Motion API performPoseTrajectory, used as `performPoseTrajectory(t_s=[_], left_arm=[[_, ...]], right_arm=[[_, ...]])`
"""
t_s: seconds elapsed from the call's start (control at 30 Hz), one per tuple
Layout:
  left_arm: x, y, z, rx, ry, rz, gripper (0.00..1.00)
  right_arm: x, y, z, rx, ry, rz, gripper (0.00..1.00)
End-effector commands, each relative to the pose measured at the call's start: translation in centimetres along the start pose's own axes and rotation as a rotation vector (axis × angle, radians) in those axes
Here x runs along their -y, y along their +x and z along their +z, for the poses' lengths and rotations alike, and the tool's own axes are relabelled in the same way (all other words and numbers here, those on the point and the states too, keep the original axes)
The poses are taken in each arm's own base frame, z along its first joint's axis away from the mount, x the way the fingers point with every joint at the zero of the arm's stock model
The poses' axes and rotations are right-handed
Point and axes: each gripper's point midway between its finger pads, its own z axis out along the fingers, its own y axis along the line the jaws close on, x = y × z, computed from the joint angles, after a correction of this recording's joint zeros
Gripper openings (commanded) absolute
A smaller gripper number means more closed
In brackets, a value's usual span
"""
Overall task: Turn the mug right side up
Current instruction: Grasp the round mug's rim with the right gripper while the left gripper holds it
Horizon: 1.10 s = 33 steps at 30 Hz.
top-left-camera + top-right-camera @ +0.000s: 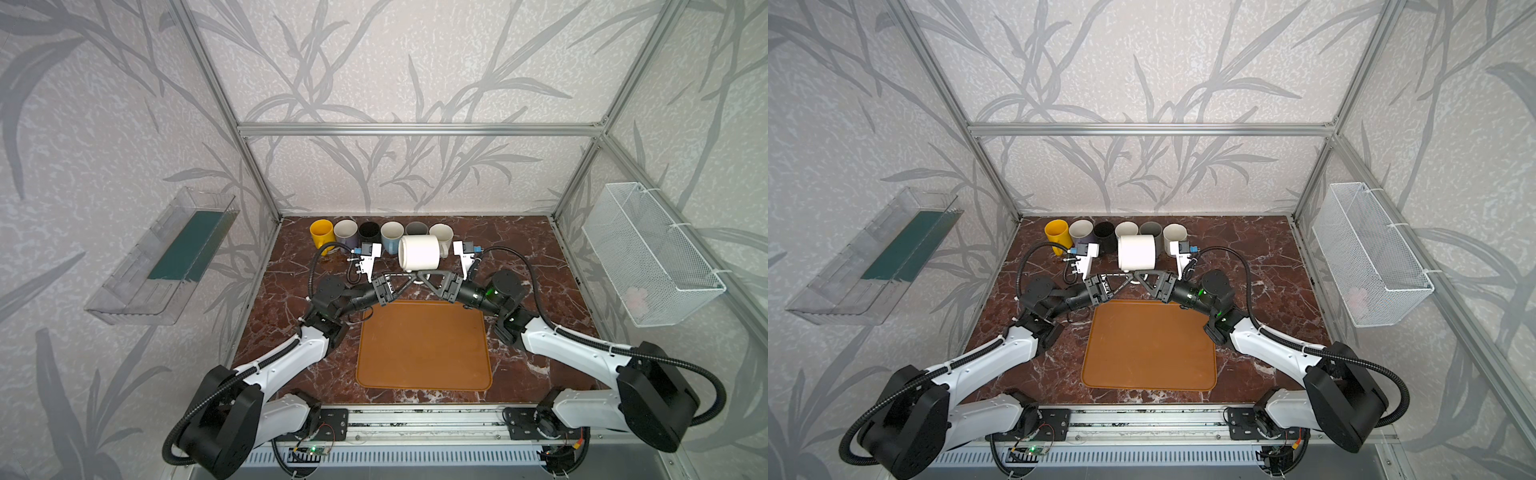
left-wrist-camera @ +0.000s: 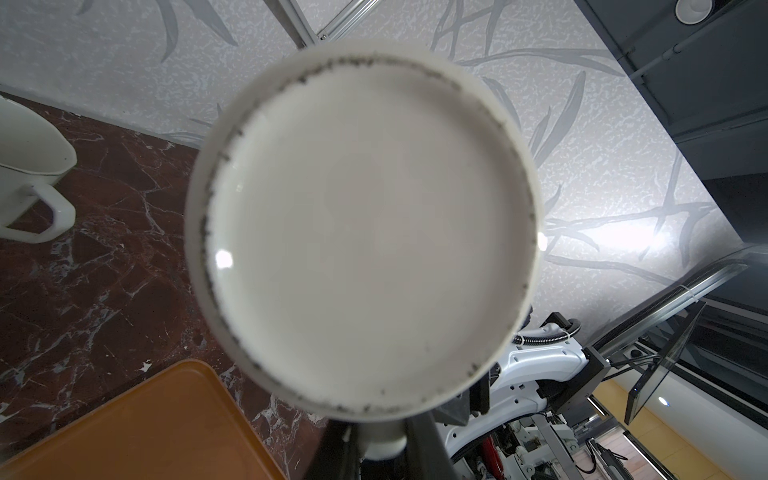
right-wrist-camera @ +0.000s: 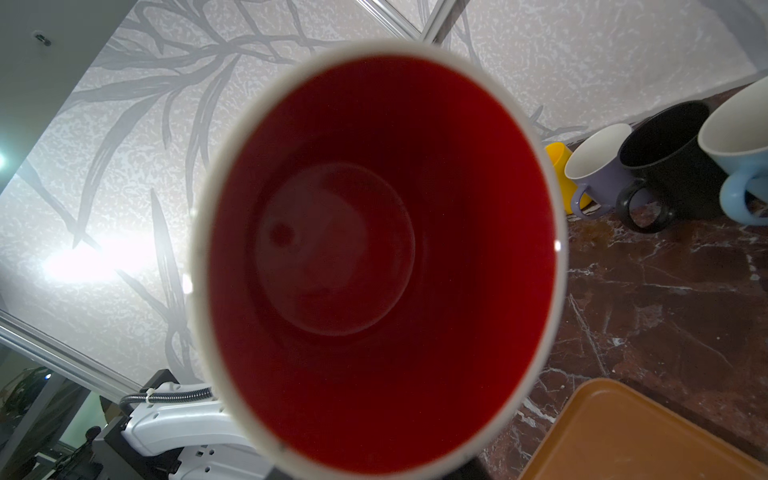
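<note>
The left gripper (image 1: 405, 277) is pinched tight on the handle (image 2: 382, 442) of the white mug (image 1: 419, 251). In the left wrist view the handle sits squeezed between two dark fingers (image 2: 424, 440). The mug hangs in the air on its side, above the worktop (image 1: 540, 257) close to its back edge. It is just in front of a row of upright mugs (image 1: 370, 232) lined along that edge. Its flat base faces the left arm and its mouth faces the right arm.

The right gripper (image 1: 428, 277) comes in underneath from the other side, its tips almost meeting the left ones below the mug. Its jaws stand about a third open, but I can't tell whether they touch the handle; the mug's body hides that spot in every view.

The mug is glossy white ceramic, a plain cylinder, deep red inside (image 3: 382, 257). The unglazed foot ring around its base (image 2: 365, 232) is flecked with dark specks. The worktop is reddish-brown marbled stone with white veins. A smooth orange mat (image 1: 424, 349) with rounded corners lies in the middle of it. The back row runs from a yellow mug (image 1: 321, 232) on the left through lilac, black, pale blue and grey to a cream one. The held mug partly covers the last three.
</note>
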Motion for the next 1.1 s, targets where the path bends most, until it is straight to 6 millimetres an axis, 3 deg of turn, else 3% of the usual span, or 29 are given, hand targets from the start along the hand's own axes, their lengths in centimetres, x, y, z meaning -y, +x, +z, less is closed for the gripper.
performPoseTrajectory(t_s=[0.0,0.3,0.5,0.9,1.07], left_arm=[[2.7,-0.5,-0.1,0.009,0.108,0.073,0.0],[1.6,-0.2,0.1,0.003,0.092,0.05,0.0],[1.5,0.0,0.1,-0.001,0.099,0.052,0.0],[0.8,0.3,-0.1,-0.015,0.033,0.066,0.38],[0.1,0.5,-0.2,-0.028,-0.005,0.065,0.48]], right_arm=[[-2.8,-1.8,0.3,0.041,-0.086,-0.056,0.3],[-3.3,-1.7,0.3,0.032,-0.113,-0.06,0.02],[-3.4,-1.5,0.1,0.029,-0.115,-0.067,0.0],[-2.9,-1.4,-0.5,0.032,-0.075,-0.081,0.0],[-2.1,-1.4,-0.9,0.032,-0.034,-0.082,0.0]])
